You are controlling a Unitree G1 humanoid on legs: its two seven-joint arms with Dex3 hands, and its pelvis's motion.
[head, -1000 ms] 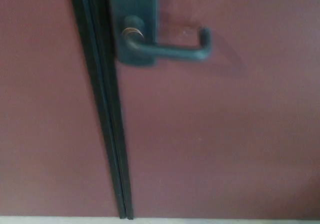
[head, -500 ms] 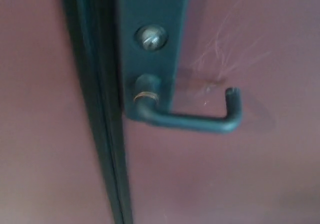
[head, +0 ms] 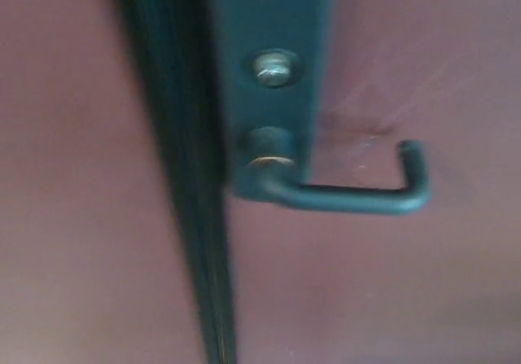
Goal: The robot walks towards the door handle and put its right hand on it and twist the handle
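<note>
The door handle [head: 342,195] is seen just right of the middle of the head view, a dark lever set level, with its free end turned up at the right. No hand is laid on it; neither the left nor the right hand of the robot is in view, so whether they are open or closed cannot be told. No arm is shown either.

The lever is joined at its left end to a round collar, where a thin pale ring is seen. The collar is seated on a tall dark backplate [head: 273,22], which runs up out of the top edge of the picture. On the plate, just above the collar, a round silver lock cylinder [head: 274,67] is set.

Just left of the plate, a dark vertical seam [head: 191,217] is seen, running from the top of the frame down to the bottom and leaning slightly rightward as it descends. On both sides of it the reddish-brown door surface [head: 391,299] is spread, filling the rest of the view. Faint pale scratches are marked on that surface above the lever's upturned end. The whole picture is somewhat blurred, so finer detail cannot be made out.
</note>
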